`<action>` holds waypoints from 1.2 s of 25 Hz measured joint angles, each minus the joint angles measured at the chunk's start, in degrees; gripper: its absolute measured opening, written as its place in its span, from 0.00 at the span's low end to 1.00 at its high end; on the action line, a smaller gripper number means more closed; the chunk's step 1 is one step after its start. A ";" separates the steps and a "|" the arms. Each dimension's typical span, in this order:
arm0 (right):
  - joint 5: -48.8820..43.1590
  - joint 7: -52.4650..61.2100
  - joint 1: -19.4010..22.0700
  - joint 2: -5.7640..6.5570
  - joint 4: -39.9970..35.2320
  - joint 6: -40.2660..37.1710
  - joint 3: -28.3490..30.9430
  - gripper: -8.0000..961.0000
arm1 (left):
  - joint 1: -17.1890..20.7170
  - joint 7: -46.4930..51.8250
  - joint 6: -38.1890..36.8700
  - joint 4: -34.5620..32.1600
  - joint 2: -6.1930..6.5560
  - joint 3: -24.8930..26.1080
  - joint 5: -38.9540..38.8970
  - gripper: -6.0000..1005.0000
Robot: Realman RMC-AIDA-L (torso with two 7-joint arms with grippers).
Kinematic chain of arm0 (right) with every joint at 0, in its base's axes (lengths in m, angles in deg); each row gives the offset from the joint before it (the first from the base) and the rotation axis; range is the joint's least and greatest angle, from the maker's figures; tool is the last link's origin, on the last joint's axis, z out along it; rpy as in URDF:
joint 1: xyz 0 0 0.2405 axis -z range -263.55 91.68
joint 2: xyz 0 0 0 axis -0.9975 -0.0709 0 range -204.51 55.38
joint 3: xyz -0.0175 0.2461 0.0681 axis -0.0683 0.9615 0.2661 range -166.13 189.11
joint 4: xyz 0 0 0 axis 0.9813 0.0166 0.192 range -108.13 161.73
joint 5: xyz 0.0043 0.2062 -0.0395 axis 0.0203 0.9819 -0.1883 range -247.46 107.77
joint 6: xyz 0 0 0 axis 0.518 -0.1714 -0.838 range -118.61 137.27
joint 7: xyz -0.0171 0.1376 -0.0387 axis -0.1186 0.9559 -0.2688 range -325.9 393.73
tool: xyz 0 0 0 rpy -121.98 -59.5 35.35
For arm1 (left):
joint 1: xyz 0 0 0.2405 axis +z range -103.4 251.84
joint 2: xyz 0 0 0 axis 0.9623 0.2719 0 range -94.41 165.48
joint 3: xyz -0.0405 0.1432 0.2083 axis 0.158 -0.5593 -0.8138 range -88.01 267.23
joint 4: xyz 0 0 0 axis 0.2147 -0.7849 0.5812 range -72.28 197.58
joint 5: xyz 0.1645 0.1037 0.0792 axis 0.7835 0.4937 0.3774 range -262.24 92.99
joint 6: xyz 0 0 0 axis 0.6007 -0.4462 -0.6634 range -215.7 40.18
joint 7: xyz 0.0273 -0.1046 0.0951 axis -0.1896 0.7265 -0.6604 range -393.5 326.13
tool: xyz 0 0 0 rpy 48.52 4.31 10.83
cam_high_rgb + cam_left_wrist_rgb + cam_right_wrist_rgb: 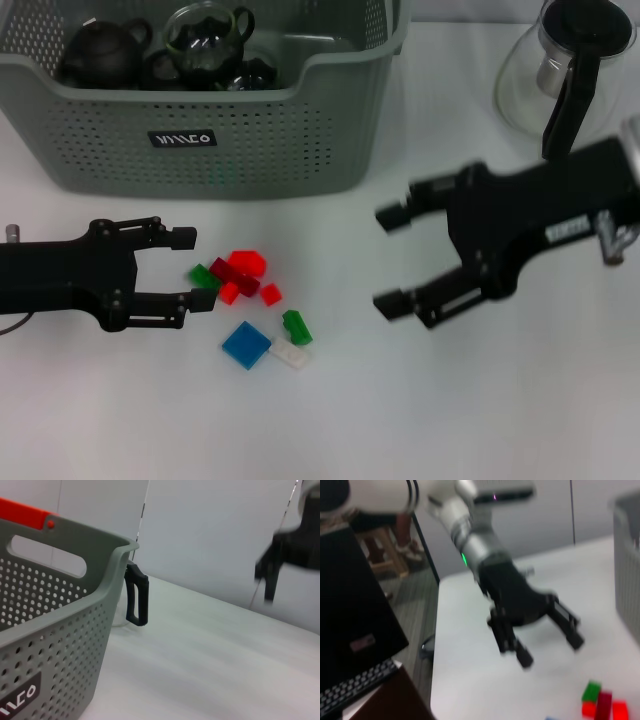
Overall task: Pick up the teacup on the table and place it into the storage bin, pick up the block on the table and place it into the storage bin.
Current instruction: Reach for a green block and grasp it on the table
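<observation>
The grey-green storage bin point(250, 140) stands at the back left, and its wall fills the left part of the left wrist view point(60, 630). Inside it a dark teacup point(252, 73) lies beside a dark teapot point(100, 52) and a glass teapot point(205, 40). Several blocks lie before the bin: red point(246, 264), green point(296, 327), blue point(246, 344) and white point(292, 355). My left gripper point(192, 268) is open just left of the cluster, also in the right wrist view point(551, 651). My right gripper point(392, 260) hangs open to the right of the blocks, holding nothing.
A glass coffee pot point(565, 70) with a black handle point(136, 600) stands at the back right beside the bin. Off the table's left side, the right wrist view shows a black laptop point(355, 610) and the floor.
</observation>
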 joint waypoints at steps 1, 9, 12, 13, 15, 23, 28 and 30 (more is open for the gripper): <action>-1.43 -0.75 -0.43 -0.08 2.79 0.62 -0.22 0.99 | 0.02 -0.01 0.02 0.00 -0.03 0.00 0.00 0.83; -4.69 -5.56 -5.85 -0.24 20.09 12.15 -7.69 0.98 | 0.04 0.12 0.01 -0.03 -0.09 -0.02 0.00 0.83; -5.00 -5.83 -8.00 -0.30 23.51 17.92 -13.30 0.98 | -0.12 0.20 -0.01 -0.02 -0.06 -0.03 0.00 0.83; -5.02 -5.86 -8.48 -0.36 24.10 19.39 -14.87 0.98 | -0.15 0.20 0.01 -0.01 -0.10 -0.04 -0.01 0.83; -5.08 -5.91 -9.30 -0.46 24.97 23.26 -18.84 0.98 | -0.20 0.20 0.11 0.00 -0.18 -0.03 -0.01 0.83; -5.07 -6.74 -10.05 -0.57 24.73 33.36 -28.04 0.98 | -0.16 0.28 0.47 0.50 -0.43 0.10 -0.01 0.83; -4.87 -9.17 -10.44 -0.70 24.84 37.57 -31.34 0.98 | -0.34 0.30 0.60 1.29 -0.45 0.31 -0.12 0.83; -4.79 -10.07 -10.54 -0.71 25.02 38.58 -31.99 0.98 | -0.38 0.34 0.62 1.34 -0.49 0.35 -0.25 0.83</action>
